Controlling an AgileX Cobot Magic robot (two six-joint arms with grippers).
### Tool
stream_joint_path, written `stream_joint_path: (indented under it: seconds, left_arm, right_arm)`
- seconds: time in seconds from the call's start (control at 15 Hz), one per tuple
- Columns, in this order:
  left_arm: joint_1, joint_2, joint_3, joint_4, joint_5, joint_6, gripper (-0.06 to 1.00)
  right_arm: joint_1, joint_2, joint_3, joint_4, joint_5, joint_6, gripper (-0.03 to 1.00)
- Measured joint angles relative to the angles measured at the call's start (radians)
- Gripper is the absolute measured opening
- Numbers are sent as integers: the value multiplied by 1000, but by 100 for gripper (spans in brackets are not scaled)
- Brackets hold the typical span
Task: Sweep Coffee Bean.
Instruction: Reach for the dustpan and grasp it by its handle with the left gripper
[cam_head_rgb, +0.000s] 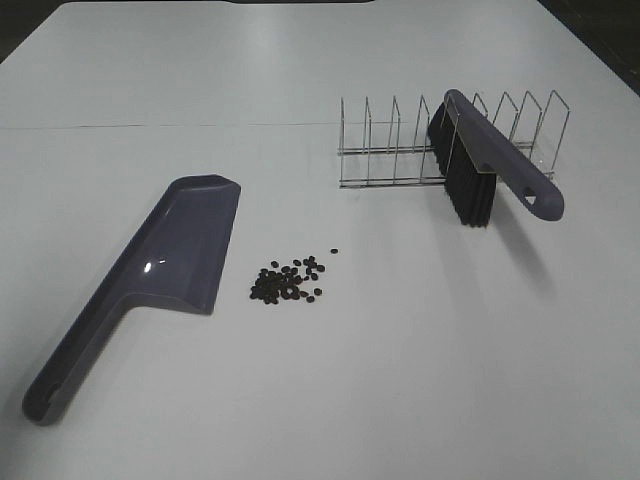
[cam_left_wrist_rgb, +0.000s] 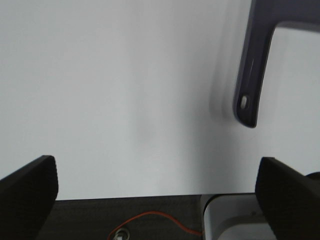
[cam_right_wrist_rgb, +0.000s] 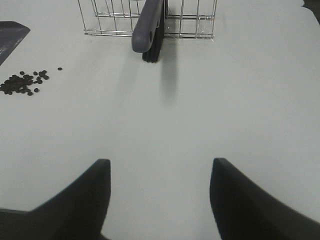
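Note:
The coffee beans (cam_head_rgb: 290, 281) lie in a small dark pile on the white table, just right of the grey-purple dustpan (cam_head_rgb: 180, 245); they also show in the right wrist view (cam_right_wrist_rgb: 22, 83). The brush (cam_head_rgb: 485, 165), grey-purple with black bristles, leans in a wire rack (cam_head_rgb: 400, 140). Neither gripper shows in the high view. In the left wrist view the left gripper (cam_left_wrist_rgb: 155, 185) is open and empty above bare table, with the dustpan's handle (cam_left_wrist_rgb: 252, 75) ahead of it. In the right wrist view the right gripper (cam_right_wrist_rgb: 160, 192) is open and empty, well short of the brush (cam_right_wrist_rgb: 149, 25).
The wire rack (cam_right_wrist_rgb: 150, 20) stands at the back right of the table. The table's front edge and a red wire (cam_left_wrist_rgb: 155, 220) show under the left gripper. The dustpan's corner (cam_right_wrist_rgb: 11, 35) shows in the right wrist view.

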Motion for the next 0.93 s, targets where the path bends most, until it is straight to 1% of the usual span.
stream_joint_path:
  seconds: [0.07,0.2,0.27,0.4,0.53,0.67,0.8,0.87,0.93]
  left_arm:
    - [-62,69,0,27,-7,-10,99]
    - [-163,201,-1,54,-76,-59,99]
    - [-183,235,-1,54,-106,-82,99]
    - [-229,355,-1,31,-212,-142,99]
    - [-241,455,-1,-53,-289,-160,99]
    - [-241,537,-2,-100,-350,-167,99]
    - [-241,609,-3,-100,-397,-177,98]
    - [-241,646,-3,-95,-414,-181,96]
    - [-241,694,-3,-89,-452,-184,93]
  right_arm:
    - [0,0,0,0,0,0,54]
    - [0,0,0,0,0,0,54]
    - [0,0,0,0,0,0,54]
    - [0,0,0,0,0,0,54]
    - [0,0,0,0,0,0,54]
    - [0,0,0,0,0,0,54]
    - [0,0,0,0,0,0,54]
    - [0,0,0,0,0,0,54]
    - [0,0,0,0,0,0,54]
